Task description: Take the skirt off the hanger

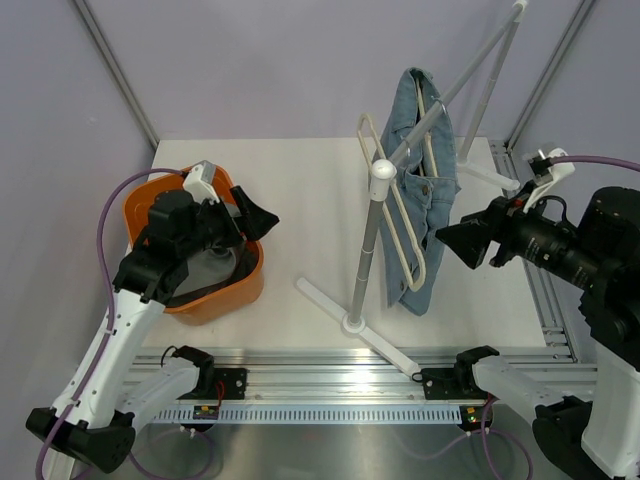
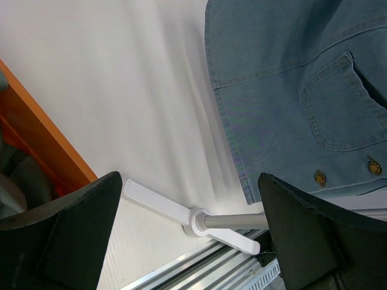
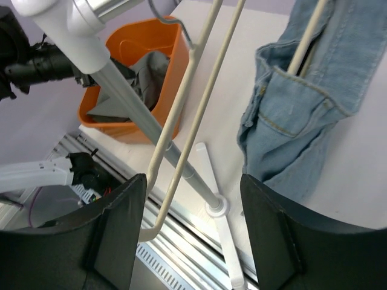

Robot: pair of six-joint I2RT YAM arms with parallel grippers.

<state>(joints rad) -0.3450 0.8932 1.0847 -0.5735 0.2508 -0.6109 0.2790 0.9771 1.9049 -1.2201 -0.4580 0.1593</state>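
My right fingers [image 3: 115, 241] gape empty near the skirt [image 3: 290, 121], my left fingers [image 2: 72, 235] wide too; a sideways tug could drag the hanger [image 3: 176, 181] off its stand [image 3: 121, 90].

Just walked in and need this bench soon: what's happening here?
The right pincer, open, hovers beside a denim skirt hanging on a cream hanger on the white rack. The left pincer, also open, sits over an orange bin holding grey cloth. The skirt is not yet off.
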